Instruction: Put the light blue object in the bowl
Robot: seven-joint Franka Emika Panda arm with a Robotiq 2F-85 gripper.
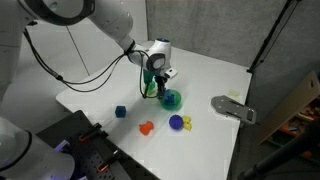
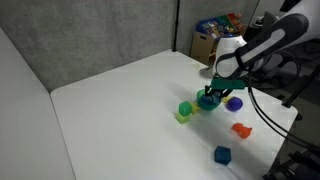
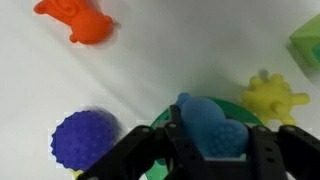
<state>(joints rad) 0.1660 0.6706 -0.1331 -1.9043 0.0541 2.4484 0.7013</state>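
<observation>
In the wrist view my gripper (image 3: 208,140) is shut on the light blue object (image 3: 212,122), a pale blue toy held between the two black fingers. The green bowl (image 3: 243,110) lies directly under it, its rim showing behind and beside the toy. In both exterior views the gripper (image 1: 157,78) (image 2: 212,90) hangs just over the bowl (image 1: 172,99) (image 2: 209,102) near the middle of the white table. The held toy shows as a small blue shape in the exterior views.
A purple spiky ball (image 3: 85,140) (image 1: 176,122) (image 2: 233,103), a yellow spiky toy (image 3: 273,97) (image 1: 187,121), an orange toy (image 3: 77,20) (image 1: 146,127) (image 2: 240,129), a dark blue cube (image 1: 120,112) (image 2: 222,154) and a green block (image 3: 307,42) (image 2: 184,109) lie around the bowl. A grey device (image 1: 233,108) sits at the table edge.
</observation>
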